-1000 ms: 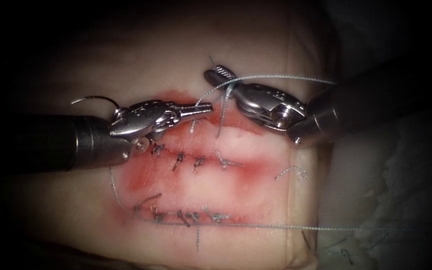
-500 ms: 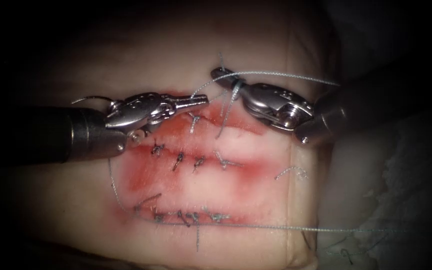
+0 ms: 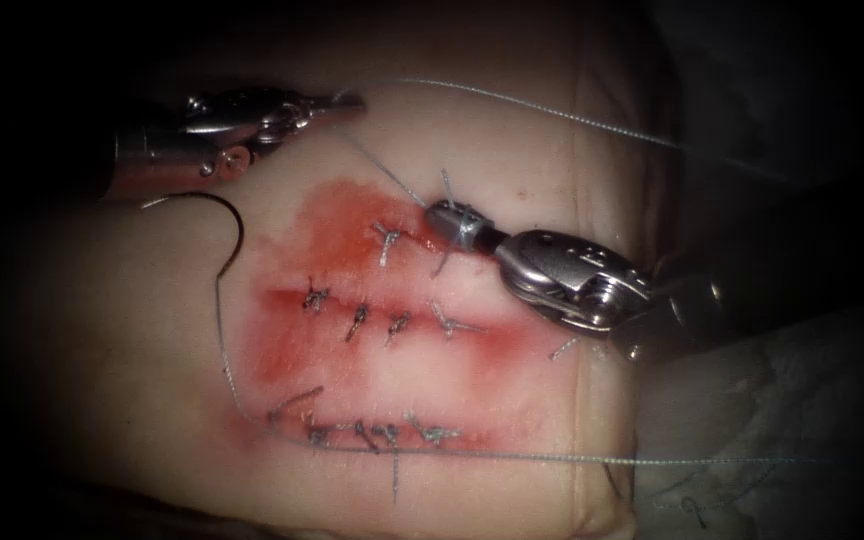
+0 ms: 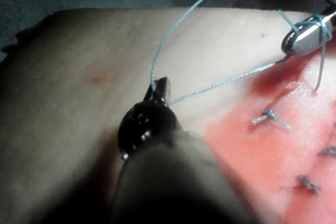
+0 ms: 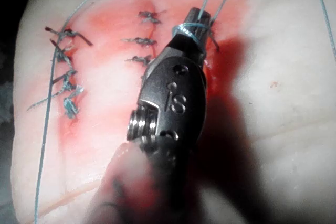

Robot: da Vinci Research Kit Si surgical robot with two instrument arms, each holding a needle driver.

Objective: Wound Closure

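A: Endoscope first — what's hard to see?

B: Left tool [image 3: 337,100] sits far up-left in shadow, shaft barely readable. Jaws look closed on the thread [image 3: 382,175], which runs taut down-right to the right tool [image 3: 449,215].

A: And the right one?

B: Tip is down at the middle of the top cut [image 3: 392,238]. Thread is wrapped round the jaws in loops; jaws look closed, a short thread end poking out past the tip. Can't confirm the pinch itself under the wraps.

A: Needle?

B: Thin dark curve, needle [image 3: 227,215], lying free on the tissue [image 3: 132,330] left of the cuts — neither tool has it. Whether its tip is in the tissue, can't tell.

A: Left wrist view?

B: Left tool [image 4: 160,88], dark glossy jaws pinched shut on blue braided thread [image 4: 210,85]; shaft is blurred. Right tool [image 4: 307,38] is partly cut off by the frame edge, with thread looped over it.

A: Right wrist view?

B: Right tool [image 5: 195,19], smooth metal head, thread [image 5: 188,27] coiled near the tip. Jaw gap is hidden behind the head. Red fluid [image 5: 110,61] is wet, stitch knots [image 5: 67,90] frayed.
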